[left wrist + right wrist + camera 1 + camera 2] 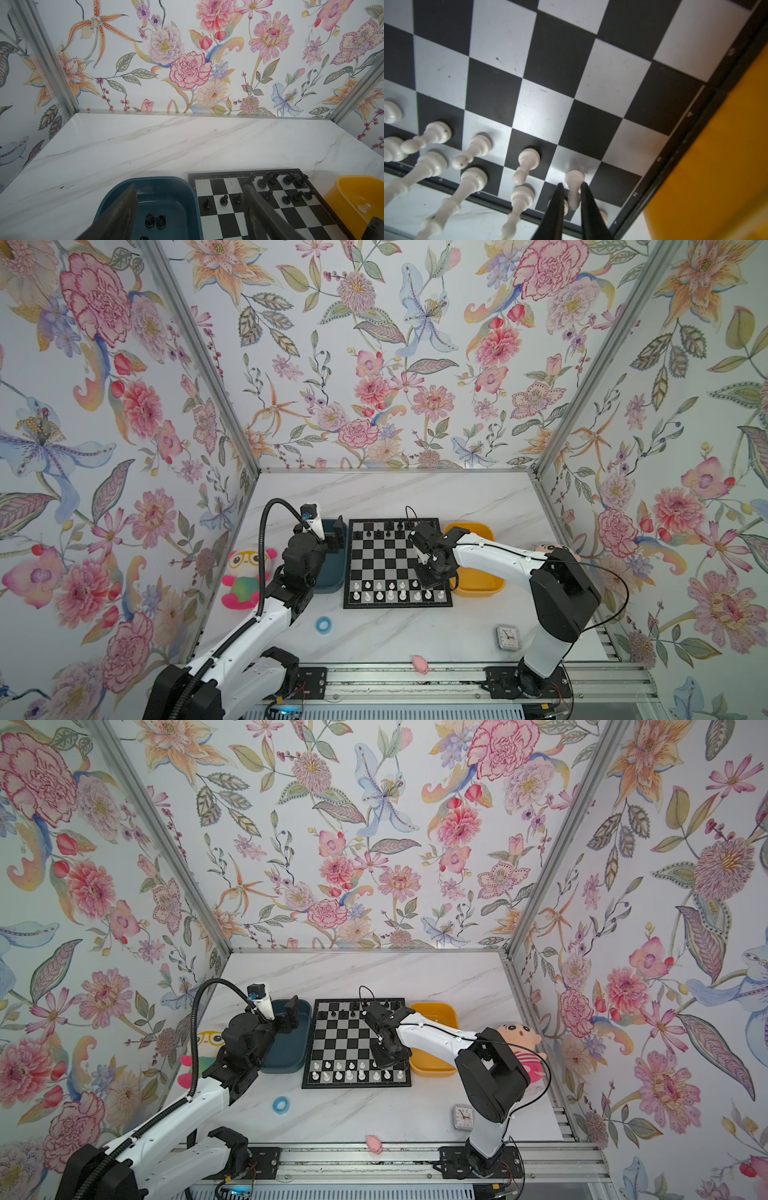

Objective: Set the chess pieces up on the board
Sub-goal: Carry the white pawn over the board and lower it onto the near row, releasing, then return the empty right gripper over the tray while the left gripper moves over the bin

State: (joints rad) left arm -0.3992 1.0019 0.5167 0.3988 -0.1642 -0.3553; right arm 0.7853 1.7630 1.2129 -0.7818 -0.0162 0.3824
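Observation:
The board (pixel 388 560) (pixel 355 1036) lies mid-table. White chess pieces (pixel 390 591) fill its two near rows except the right-end square of the second, and black ones (pixel 386 529) stand scattered on the far rows. In the right wrist view my right gripper (pixel 572 185) hangs over the near right corner. Its fingers stand slightly apart on either side of a white pawn (pixel 574 178), which rests upright on a silvery square. My left gripper (pixel 190 186) (pixel 338 535) is wide open and empty above the teal bin (pixel 162 182). Black pieces (pixel 155 221) lie in that bin.
A yellow bin (pixel 478 576) (pixel 357 199) sits against the board's right side, under my right arm. A panda plush (pixel 245 576) is at the left and a doll plush (pixel 519 1040) at the right. In front lie a blue ring (pixel 324 624), a small clock (pixel 508 637) and a pink toy (pixel 419 664).

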